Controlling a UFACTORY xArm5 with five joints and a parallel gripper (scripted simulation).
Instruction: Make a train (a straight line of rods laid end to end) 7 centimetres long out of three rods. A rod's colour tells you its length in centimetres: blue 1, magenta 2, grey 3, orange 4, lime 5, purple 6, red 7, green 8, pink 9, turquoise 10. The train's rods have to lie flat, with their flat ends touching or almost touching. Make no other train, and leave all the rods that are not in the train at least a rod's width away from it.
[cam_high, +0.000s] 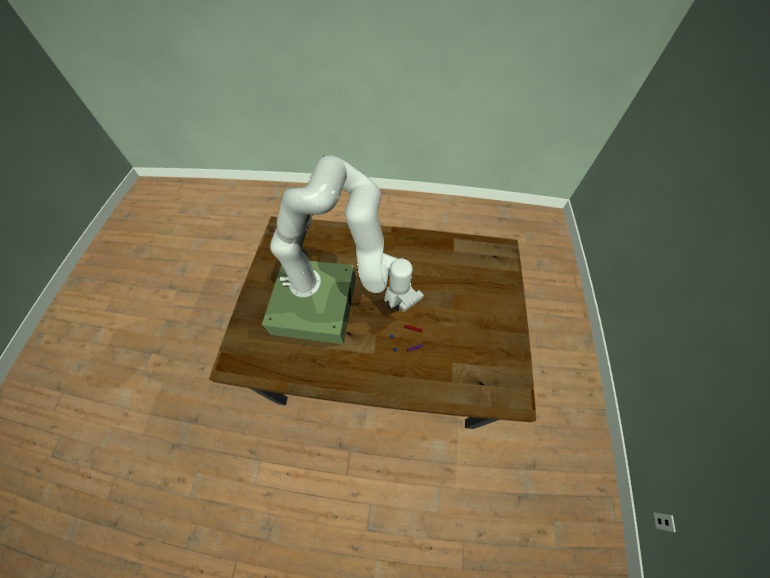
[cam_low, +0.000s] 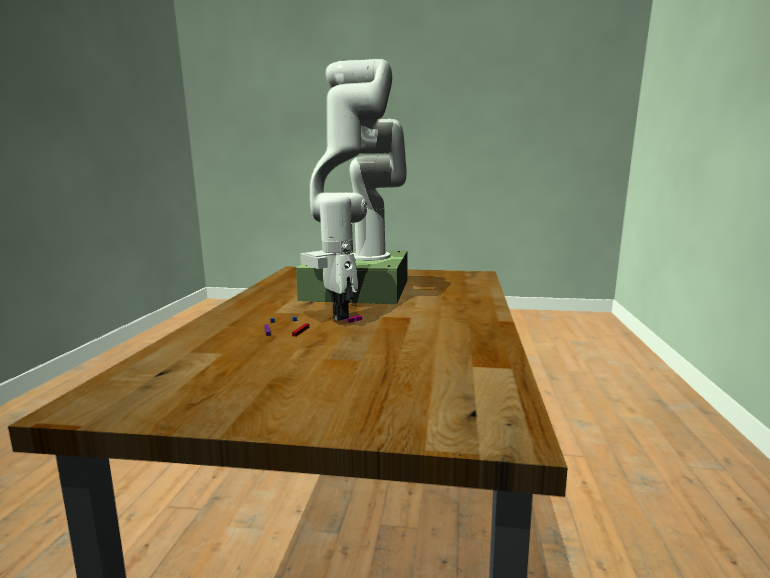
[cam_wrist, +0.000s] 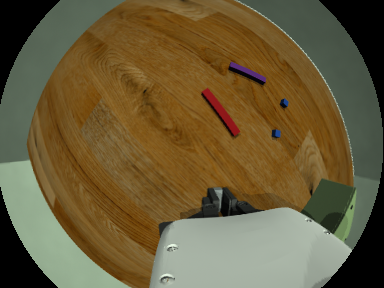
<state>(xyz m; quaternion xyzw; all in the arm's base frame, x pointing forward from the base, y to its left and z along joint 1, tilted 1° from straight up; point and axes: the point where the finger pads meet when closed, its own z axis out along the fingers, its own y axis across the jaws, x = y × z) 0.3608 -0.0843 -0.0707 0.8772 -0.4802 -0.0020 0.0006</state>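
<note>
My gripper (cam_low: 339, 312) stands low over the table in front of the arm's base and is shut on a grey rod; a magenta rod (cam_low: 353, 319) shows to the left of the fingers at table height. The magenta rod is hidden in the overhead view, where the gripper (cam_high: 398, 307) shows from above, and in the wrist view, where only the fingers and the grey rod show. A red rod (cam_low: 300, 329) lies flat right of the gripper. A purple rod (cam_low: 267, 329) lies further right. Two blue rods (cam_low: 272, 320) (cam_low: 294, 318) lie apart between them.
The arm's green base block (cam_low: 352, 279) stands just behind the gripper. In the wrist view the red rod (cam_wrist: 220, 111), the purple rod (cam_wrist: 247, 72) and the two blue rods (cam_wrist: 284, 103) (cam_wrist: 276, 132) lie ahead of the fingers, none touching.
</note>
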